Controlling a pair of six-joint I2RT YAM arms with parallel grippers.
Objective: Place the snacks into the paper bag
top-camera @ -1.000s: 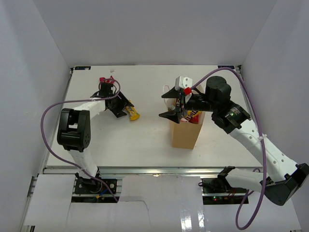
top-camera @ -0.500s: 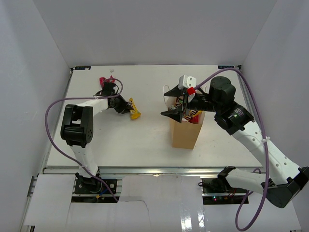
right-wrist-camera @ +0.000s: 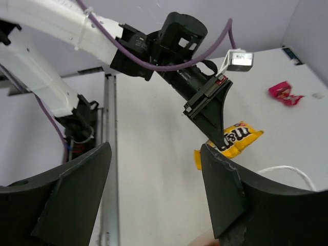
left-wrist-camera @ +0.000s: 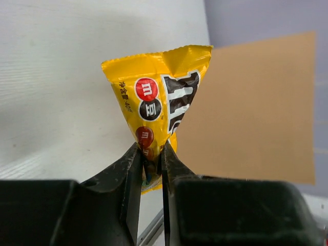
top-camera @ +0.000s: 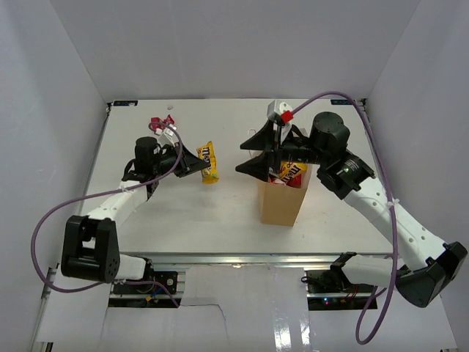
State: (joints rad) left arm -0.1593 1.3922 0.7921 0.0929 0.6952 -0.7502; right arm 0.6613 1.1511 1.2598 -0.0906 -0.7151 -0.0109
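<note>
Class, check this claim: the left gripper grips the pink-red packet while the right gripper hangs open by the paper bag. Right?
No: the left gripper grips the yellow packet, as the left wrist view shows. The rest stands.

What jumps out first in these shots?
The yellow candy packet, pinched around its middle in the left tool, left of centre. To its right the open right tool hangs at the mouth of the tan paper bag, with packets showing inside.

Paper bag point(top-camera: 281, 207) right of centre, packets point(top-camera: 292, 173) in it, held packet point(top-camera: 209, 161) to its left
</note>
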